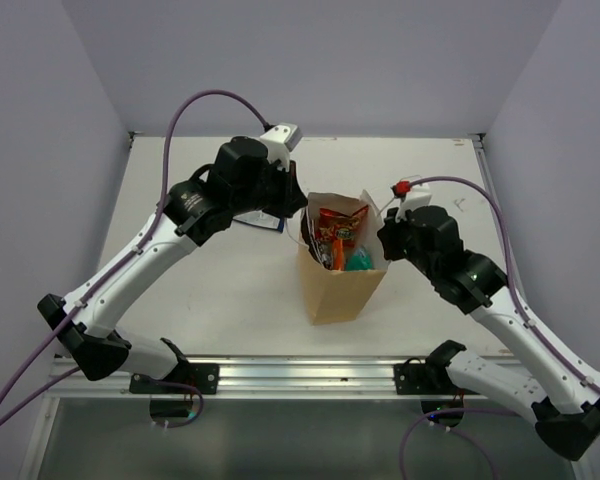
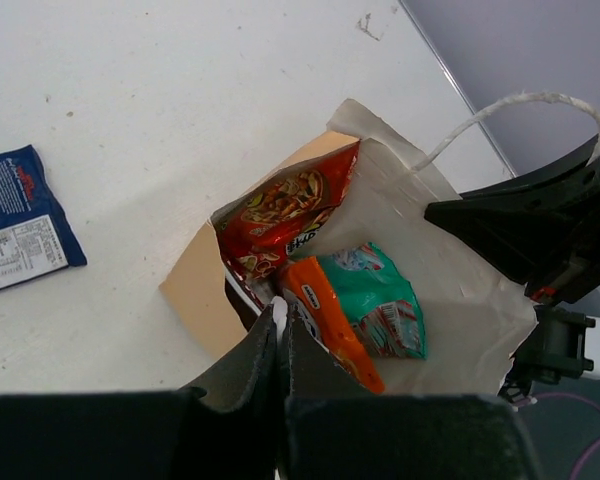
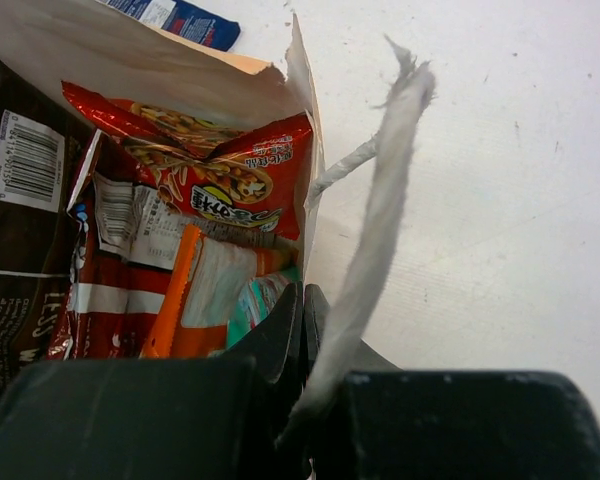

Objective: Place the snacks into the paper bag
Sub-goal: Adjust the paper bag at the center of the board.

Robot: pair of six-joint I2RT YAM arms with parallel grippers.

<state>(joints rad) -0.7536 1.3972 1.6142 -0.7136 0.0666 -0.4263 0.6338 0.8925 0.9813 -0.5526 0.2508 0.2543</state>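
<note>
1 paper bag (image 1: pixel 335 295) upright mid of surface (image 1: pixel 210 290), well apart from all edges. L gripper (image 2: pixel 280 325) clenched at its L rim, hold unclear; R gripper (image 3: pixel 302 310) pinches white cord handle. 5 snacks (image 2: pixel 280 215) visible inside; 1 blue packet (image 2: pixel 20 220) flat outside, L of bag.

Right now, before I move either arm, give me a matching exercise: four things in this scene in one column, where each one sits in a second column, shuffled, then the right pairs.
Things
1. blue-and-white flat snack packet
2. red glossy snack packet
3. teal-green glossy snack packet
4. white cord handle

Places
A. low inside the tan kraft paper bag, beside an orange packet
B. runs down into the shut right gripper
C. flat on the white table, outside the bag
D. inside the bag, leaning against its wall

Pairs: 1-C, 2-D, 3-A, 4-B
</note>
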